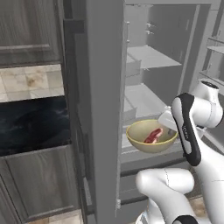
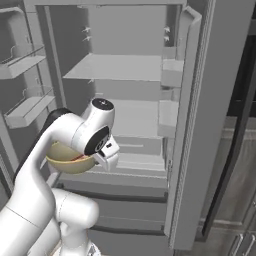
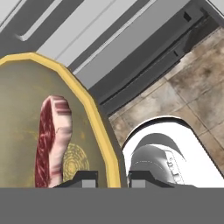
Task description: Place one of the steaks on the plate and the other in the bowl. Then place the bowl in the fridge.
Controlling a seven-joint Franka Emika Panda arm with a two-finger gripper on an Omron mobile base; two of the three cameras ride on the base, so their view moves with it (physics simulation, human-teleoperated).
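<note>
The tan-yellow bowl (image 1: 148, 149) hangs in the air just in front of the open fridge (image 1: 148, 57), level with its lower shelves. One pinkish-red marbled steak (image 1: 153, 136) lies inside it. My gripper (image 3: 113, 179) is shut on the bowl's rim (image 3: 89, 107), one finger inside and one outside the wall. In the hand view the steak (image 3: 52, 140) rests on the bowl's floor. From the right base view the bowl (image 2: 67, 162) shows partly behind my wrist, before the fridge's (image 2: 120, 67) bare shelves. The plate is out of view.
The fridge's left door (image 1: 103, 109) stands open edge-on beside the bowl, and the right door (image 2: 200, 130) is swung open too, with door bins (image 2: 172, 72). Drawers (image 2: 125, 195) lie below the shelves. Dark wood cabinets (image 1: 30, 183) and tiled floor (image 3: 183, 87) are nearby.
</note>
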